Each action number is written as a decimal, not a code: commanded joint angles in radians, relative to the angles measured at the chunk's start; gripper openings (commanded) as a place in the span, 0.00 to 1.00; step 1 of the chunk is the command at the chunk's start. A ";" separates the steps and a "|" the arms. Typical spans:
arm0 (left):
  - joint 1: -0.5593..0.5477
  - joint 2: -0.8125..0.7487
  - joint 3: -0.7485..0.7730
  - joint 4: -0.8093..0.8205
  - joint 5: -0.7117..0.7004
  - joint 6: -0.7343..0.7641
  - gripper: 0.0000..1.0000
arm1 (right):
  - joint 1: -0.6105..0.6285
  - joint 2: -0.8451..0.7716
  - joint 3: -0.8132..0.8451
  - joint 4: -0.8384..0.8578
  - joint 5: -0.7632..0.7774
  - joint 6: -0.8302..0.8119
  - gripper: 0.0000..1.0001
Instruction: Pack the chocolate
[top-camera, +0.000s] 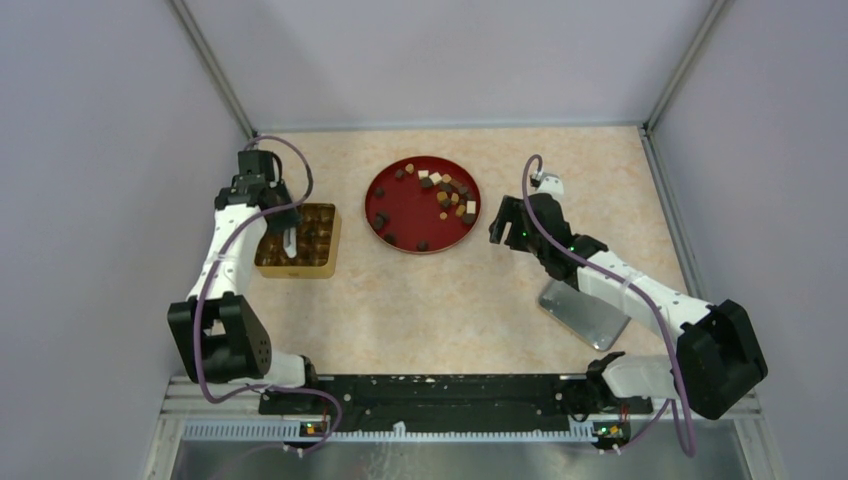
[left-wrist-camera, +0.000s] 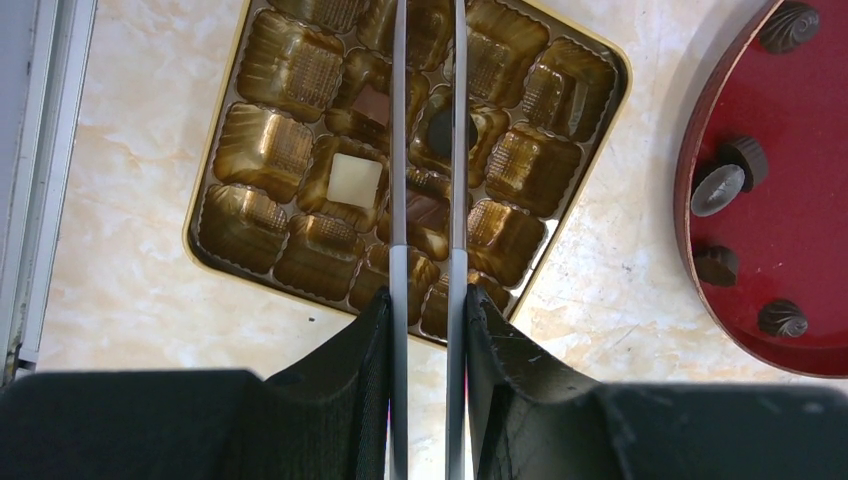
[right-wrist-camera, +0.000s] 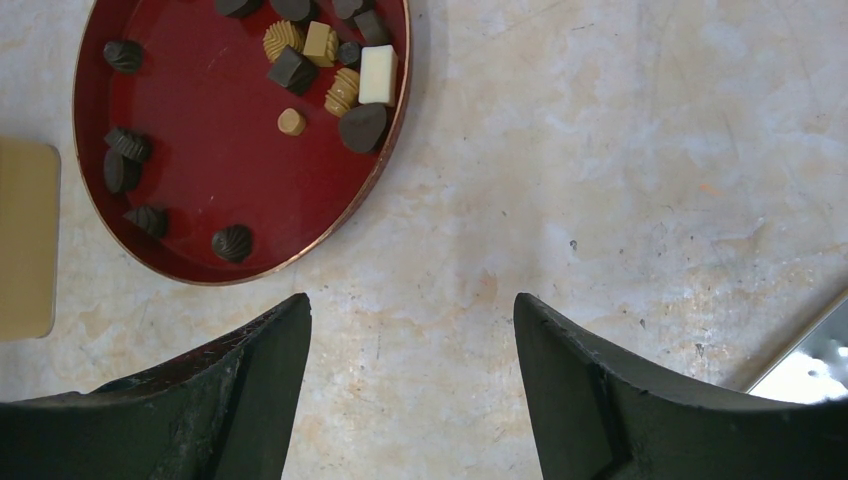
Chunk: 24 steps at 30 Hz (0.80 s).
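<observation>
nearest the camera, the 2 arm bases sit on a black rail (top-camera: 440, 395) at the table's (top-camera: 440, 300) front edge. just beyond it on the right, a flat silver metal sheet (top-camera: 585, 312) lies on the marbled beige top, partly under the right arm's forearm.

further back on the left, the left gripper (top-camera: 290, 226) points down over a square gold tray (left-wrist-camera: 262, 150) of moulded cups. its long thin fingers (left-wrist-camera: 398, 150) run parallel with only a narrow gap between them. a dark round piece shows in that gap over a cup near the tray's middle, but whether the jaws pinch it or merely hang above it cannot be told. at least 3 cups are filled: the dark round one, a cream-white square just to its left in the wrist view, and a brown piece in a neighbouring cup. most other cups show bare gold.

on the right at about the same depth, the right gripper (right-wrist-camera: 410, 310) hovers above bare table just beside the rim of a round red plate (top-camera: 410, 210). its jaws stand wide apart with nothing between them.

most of the chocolate (top-camera: 445, 190) lies loose on that plate, which sits between the 2 grippers and just beside the tray without touching it. dark, caramel-tan and cream-white pieces cluster toward the plate's far right part. a few single dark ones are scattered along its near and left sides.
</observation>
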 joint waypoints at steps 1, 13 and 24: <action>0.004 -0.065 0.002 0.003 -0.018 -0.004 0.10 | -0.010 -0.001 0.033 0.043 0.000 -0.007 0.73; 0.004 -0.076 -0.041 0.007 -0.019 -0.004 0.10 | -0.010 -0.018 0.022 0.039 0.001 -0.006 0.73; 0.004 -0.078 -0.090 0.027 -0.024 -0.020 0.13 | -0.010 -0.033 0.013 0.033 0.004 -0.003 0.73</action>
